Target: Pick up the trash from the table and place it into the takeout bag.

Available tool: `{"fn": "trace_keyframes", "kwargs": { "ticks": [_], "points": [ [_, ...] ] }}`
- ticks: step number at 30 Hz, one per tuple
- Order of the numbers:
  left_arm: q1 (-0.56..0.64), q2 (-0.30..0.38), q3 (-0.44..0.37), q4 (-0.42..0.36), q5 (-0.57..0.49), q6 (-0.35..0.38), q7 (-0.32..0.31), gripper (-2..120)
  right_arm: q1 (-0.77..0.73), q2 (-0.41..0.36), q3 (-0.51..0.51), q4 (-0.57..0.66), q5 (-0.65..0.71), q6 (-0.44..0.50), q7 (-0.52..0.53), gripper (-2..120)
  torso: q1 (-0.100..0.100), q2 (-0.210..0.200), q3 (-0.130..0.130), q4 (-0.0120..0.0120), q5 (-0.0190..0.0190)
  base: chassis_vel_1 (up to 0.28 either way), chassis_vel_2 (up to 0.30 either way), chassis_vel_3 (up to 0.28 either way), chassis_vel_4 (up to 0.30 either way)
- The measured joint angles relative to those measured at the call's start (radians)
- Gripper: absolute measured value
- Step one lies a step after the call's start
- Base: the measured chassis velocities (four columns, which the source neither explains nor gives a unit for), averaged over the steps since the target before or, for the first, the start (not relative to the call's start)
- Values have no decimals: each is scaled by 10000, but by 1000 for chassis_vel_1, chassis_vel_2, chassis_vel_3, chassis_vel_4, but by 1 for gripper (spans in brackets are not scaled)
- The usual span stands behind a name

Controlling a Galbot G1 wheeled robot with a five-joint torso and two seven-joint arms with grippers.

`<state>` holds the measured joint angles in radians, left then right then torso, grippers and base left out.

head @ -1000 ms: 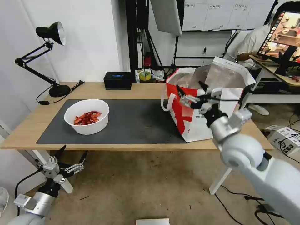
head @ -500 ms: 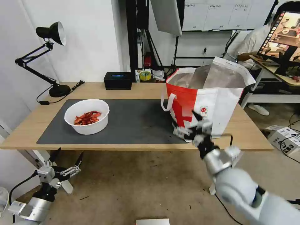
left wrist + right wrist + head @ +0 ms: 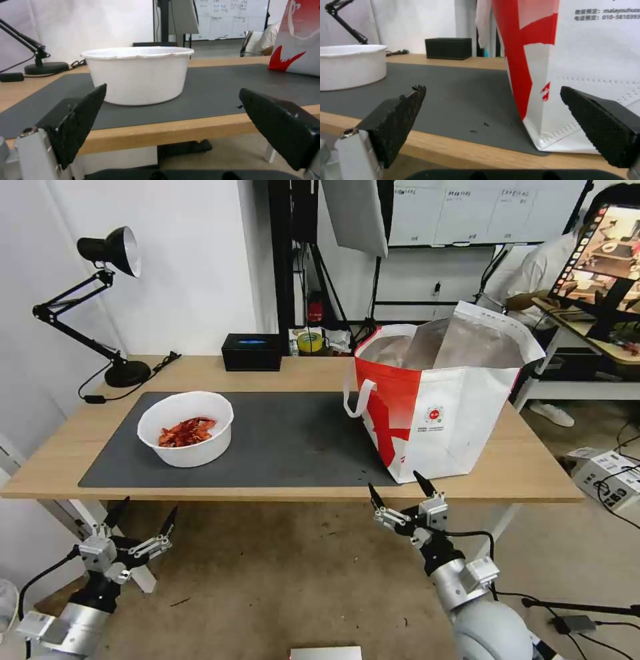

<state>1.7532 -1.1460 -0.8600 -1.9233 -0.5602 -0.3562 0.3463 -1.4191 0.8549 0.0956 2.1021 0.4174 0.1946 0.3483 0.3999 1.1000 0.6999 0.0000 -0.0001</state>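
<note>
The trash in view is a white round bowl of red crayfish shells on the left of the dark mat; it faces the left wrist camera as bowl. The white-and-red takeout bag stands open at the right end of the table, close before the right wrist camera as bag. My left gripper is open, empty, below the table's front edge under the bowl. My right gripper is open, empty, just below the front edge near the bag's corner.
A black tissue box and a black desk lamp stand along the table's back. Small dark crumbs lie on the mat by the bag. A cluttered desk with a monitor stands behind on the right. White table legs are beside my left gripper.
My right arm has dropped from in front of the bag's side to below the table's front edge, gripper open throughout. My left gripper has shifted slightly. Bowl and bag have not moved.
</note>
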Motion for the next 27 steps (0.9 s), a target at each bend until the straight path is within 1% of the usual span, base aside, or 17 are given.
{"fn": "trace_keyframes", "kwargs": {
  "ticks": [5, 8, 14, 27],
  "points": [
    [24, -7, 0, 5, 0, 0, 2, 100, 24, 20, 28, -3, -198, -27, 267, 100, 0, 0, 0, 0, 0, 0, 0, 0, 0],
    [34, -7, -9, 15, -1, 0, 3, 100, -43, 14, 65, 27, -237, -295, 491, 100, 0, 0, 0, 1, 0, 0, 0, 0, 0],
    [50, -5, -27, 15, -5, 6, 3, 100, -209, 41, 77, 31, -180, -497, 648, 100, 0, 0, 1, 0, 0, 0, 0, 0, 0],
    [45, -121, 5, 137, 174, 8, 4, 100, -377, 62, 15, -17, -290, -656, 657, 100, 0, 0, 0, 0, 1, 0, 0, 0, 0]
  ]
}}
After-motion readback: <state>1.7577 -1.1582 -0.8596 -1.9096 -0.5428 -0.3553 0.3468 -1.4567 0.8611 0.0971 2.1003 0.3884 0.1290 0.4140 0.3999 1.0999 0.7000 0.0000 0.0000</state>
